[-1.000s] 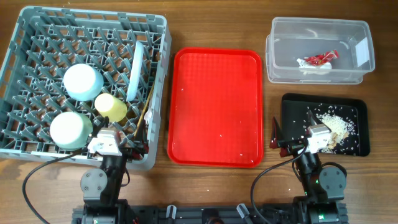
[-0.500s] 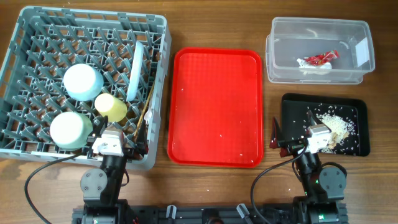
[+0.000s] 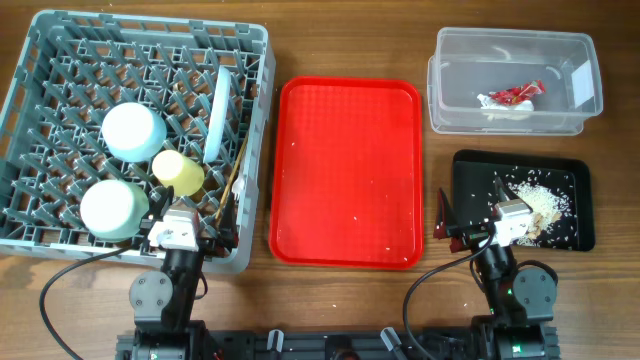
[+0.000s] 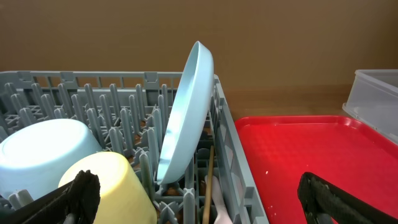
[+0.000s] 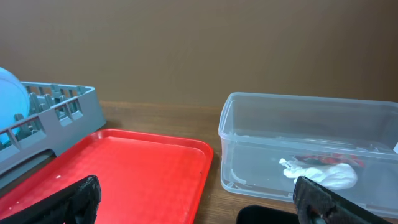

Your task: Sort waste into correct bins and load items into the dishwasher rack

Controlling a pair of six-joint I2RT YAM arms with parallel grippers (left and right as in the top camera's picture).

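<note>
The grey dishwasher rack (image 3: 60,60) holds a small white bowl (image 3: 133,130), a yellow cup (image 3: 178,170), a pale green bowl (image 3: 113,208), an upright plate (image 3: 218,112), chopsticks (image 3: 236,185) and a white fork (image 4: 219,199). The clear tub (image 3: 515,50) holds the red-and-white wrapper (image 3: 517,95) and the tissue (image 3: 503,111). The rice scraps (image 3: 543,200) lie in the black tray (image 3: 475,175). My left gripper (image 3: 185,230) is open and empty at the rack's near edge. My right gripper (image 3: 478,222) is open and empty by the black tray's near left corner.
A red serving tray (image 3: 347,172) lies between the rack and the bins, with a few rice grains on it. In the left wrist view the plate (image 4: 186,112) leans away from the cup (image 4: 106,186). The right wrist view shows the tub (image 5: 311,124) and the tray (image 5: 124,168).
</note>
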